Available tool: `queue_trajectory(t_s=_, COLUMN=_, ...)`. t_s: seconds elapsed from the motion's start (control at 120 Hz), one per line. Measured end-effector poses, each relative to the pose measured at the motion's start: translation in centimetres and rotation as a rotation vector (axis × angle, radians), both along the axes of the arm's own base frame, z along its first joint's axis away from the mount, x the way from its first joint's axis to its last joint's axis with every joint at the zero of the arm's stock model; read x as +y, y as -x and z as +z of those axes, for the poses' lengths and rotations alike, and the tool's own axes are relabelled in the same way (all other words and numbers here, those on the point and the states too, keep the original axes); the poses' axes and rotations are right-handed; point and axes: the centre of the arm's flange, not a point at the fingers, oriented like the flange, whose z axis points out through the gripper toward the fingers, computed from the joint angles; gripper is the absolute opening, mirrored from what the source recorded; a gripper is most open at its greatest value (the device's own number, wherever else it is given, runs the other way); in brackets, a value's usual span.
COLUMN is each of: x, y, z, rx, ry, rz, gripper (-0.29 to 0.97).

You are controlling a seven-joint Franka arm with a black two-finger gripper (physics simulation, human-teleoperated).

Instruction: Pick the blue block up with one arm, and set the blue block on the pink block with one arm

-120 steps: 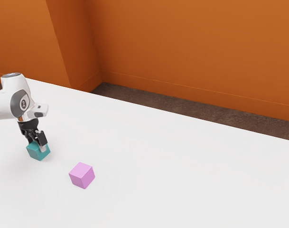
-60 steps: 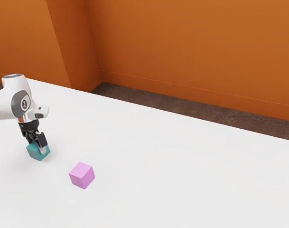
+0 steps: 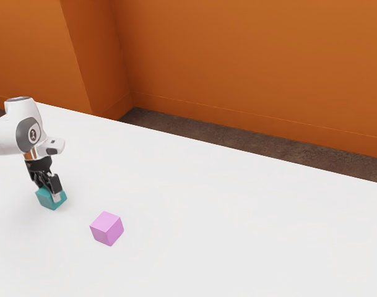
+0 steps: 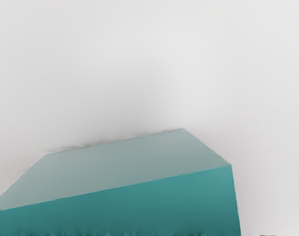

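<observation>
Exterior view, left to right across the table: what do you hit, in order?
blue block, with the gripper right over it, so not ordered separately → pink block

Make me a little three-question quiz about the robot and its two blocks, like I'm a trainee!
1. True or false: the blue block is stacked on the pink block.
2. Which block is the gripper right over? A) blue block B) pink block C) neither
3. Fill in: the wall behind the table is ____.
Key: 1 false; 2 A; 3 orange.
</observation>
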Motion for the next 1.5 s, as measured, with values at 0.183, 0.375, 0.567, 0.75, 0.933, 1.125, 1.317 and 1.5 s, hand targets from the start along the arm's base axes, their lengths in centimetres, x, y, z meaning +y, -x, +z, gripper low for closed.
queue_trajectory(t_s=0.183, x=-0.2, y=0.0, z=0.0, rx=0.003, ry=0.002, rz=-0.004, gripper=0.44)
queue_trajectory(t_s=0.375, x=0.0, y=0.0, z=0.3, rx=-0.001, ry=-0.003, rz=-0.002, gripper=0.39)
queue_trajectory(t_s=0.567, x=-0.2, y=-0.3, z=2.8, rx=-0.040, ry=-0.018, rz=0.000, gripper=0.37)
queue_trajectory(t_s=0.75, x=-3.7, y=-1.7, z=6.5, rx=-0.086, ry=-0.015, rz=-0.041, gripper=0.35)
queue_trajectory(t_s=0.933, x=-11.6, y=-2.4, z=9.2, rx=-0.091, ry=0.038, rz=-0.069, gripper=0.35)
queue_trajectory(t_s=1.125, x=-18.8, y=-1.8, z=8.7, rx=-0.015, ry=0.044, rz=-0.013, gripper=0.35)
queue_trajectory(t_s=1.317, x=-20.9, y=2.0, z=9.2, rx=0.044, ry=-0.042, rz=0.082, gripper=0.36)
queue_trajectory(t_s=1.5, x=-21.6, y=2.3, z=9.0, rx=0.056, ry=-0.083, rz=0.185, gripper=0.36)
